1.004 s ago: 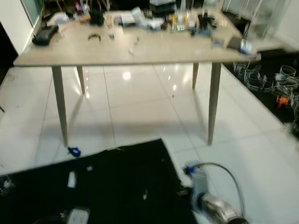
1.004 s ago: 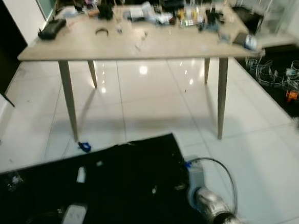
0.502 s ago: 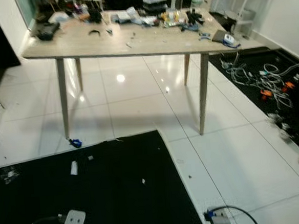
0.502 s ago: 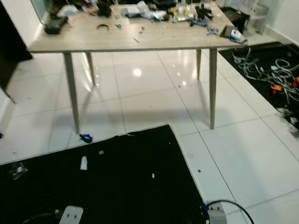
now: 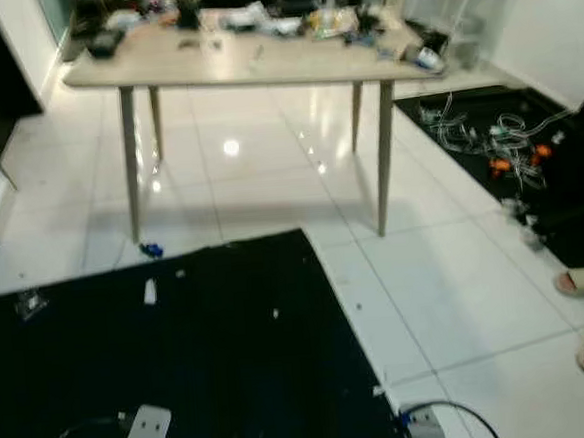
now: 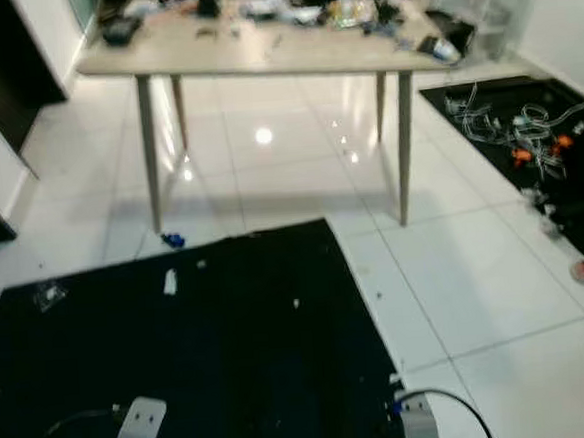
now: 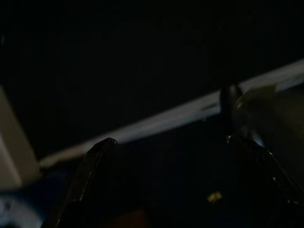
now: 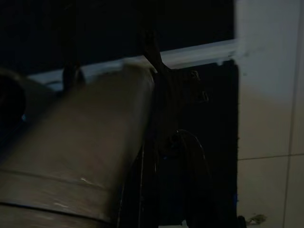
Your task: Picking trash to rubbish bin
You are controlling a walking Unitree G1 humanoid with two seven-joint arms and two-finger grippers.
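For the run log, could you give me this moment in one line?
phase: scanning | trash: white scrap, blue bit on floor | table ahead | grippers: moving

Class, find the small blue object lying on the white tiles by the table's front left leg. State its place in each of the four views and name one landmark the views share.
Left eye view: the blue object lies beside the table leg, just beyond the black mat's far edge.
Right eye view: same spot, beside the same leg.
Left wrist view: too dark to find it.
Right wrist view: not made out.
Shared landmark: that table leg.
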